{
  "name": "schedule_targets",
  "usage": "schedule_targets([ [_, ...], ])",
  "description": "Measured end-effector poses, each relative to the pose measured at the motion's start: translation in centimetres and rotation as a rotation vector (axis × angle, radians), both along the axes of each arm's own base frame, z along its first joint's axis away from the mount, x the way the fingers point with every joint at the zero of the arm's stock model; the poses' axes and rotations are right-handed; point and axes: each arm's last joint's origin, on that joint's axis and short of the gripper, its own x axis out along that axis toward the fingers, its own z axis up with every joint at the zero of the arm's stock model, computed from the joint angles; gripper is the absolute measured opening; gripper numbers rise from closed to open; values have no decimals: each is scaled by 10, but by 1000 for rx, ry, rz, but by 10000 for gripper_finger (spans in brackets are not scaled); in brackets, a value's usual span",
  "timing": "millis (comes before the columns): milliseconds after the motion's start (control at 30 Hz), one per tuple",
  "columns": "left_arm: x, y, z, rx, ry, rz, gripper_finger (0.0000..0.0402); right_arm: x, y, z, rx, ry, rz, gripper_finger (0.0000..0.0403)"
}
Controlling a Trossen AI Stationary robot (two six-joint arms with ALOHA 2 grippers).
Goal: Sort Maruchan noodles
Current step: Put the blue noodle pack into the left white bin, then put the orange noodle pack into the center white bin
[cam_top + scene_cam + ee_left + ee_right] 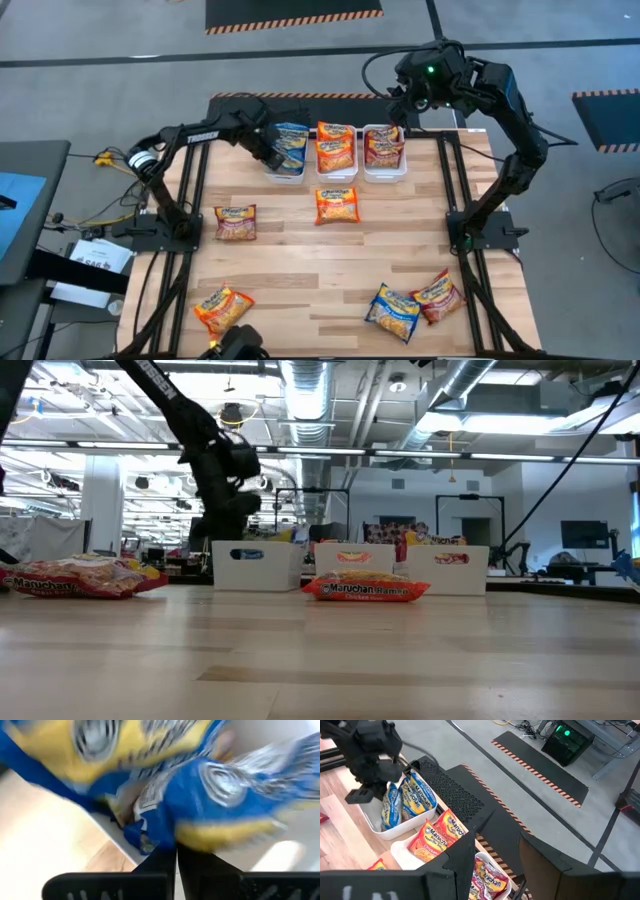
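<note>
Maruchan noodles, blue packets (220,805), stand against my shut left gripper (268,150) in the left white tray (290,175), where the blues belong. My right gripper (495,850) waits behind the right tray (385,170), jaws spread, empty. Five packets lie unsorted on the table (320,270).

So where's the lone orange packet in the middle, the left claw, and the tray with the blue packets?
Orange packet (337,205), high view, label centre.
Left gripper (272,155), high view, fingertips over the tray.
Blue tray (256,566), low view, front wall.
</note>
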Motion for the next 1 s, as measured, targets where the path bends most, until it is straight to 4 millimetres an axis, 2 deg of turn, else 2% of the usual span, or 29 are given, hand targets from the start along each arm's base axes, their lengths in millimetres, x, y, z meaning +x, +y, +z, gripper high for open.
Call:
schedule_targets([
  [300, -5, -8, 49, 21, -66, -22, 0, -1, 0, -1, 12, 6, -5, 175],
  [433, -7, -20, 71, -1, -100, -57, 0, -1, 2, -3, 35, 23, 13, 175],
  [733, -13, -78, 148, 76, -320, -216, 0, -2, 6, -8, 70, 107, 137, 175],
  [1000, -25, -125, 181, 97, -425, -238, 0, 6, 8, -26, 205, 140, 199, 198],
])
